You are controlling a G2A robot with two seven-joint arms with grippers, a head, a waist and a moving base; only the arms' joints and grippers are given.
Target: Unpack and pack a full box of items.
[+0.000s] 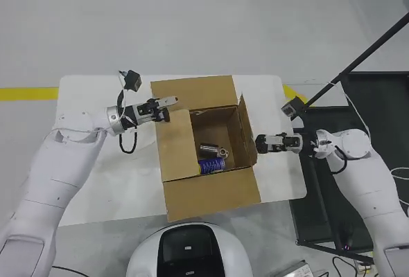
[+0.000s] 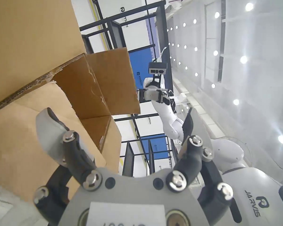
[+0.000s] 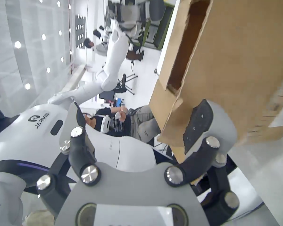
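Note:
An open cardboard box point(image 1: 206, 142) stands on the white table point(image 1: 93, 180) with its flaps spread. Inside lie a silver metal part point(image 1: 213, 149) and a blue can point(image 1: 211, 165). My left gripper point(image 1: 168, 102) is at the box's far left corner, over the left flap point(image 1: 175, 145). In the left wrist view this gripper point(image 2: 119, 123) is open, one finger point(image 2: 48, 124) close against the cardboard point(image 2: 26, 48). My right gripper point(image 1: 260, 144) sits at the outer side of the raised right flap point(image 1: 247, 131). It point(image 3: 136, 121) is open, with the flap's edge point(image 3: 172, 123) beside one finger point(image 3: 199, 123).
A black metal rack point(image 1: 371, 138) stands just to the right of the table, close behind the right arm. A yellow floor line point(image 1: 17, 93) runs past the table's far left. Bare table surface lies left of the box.

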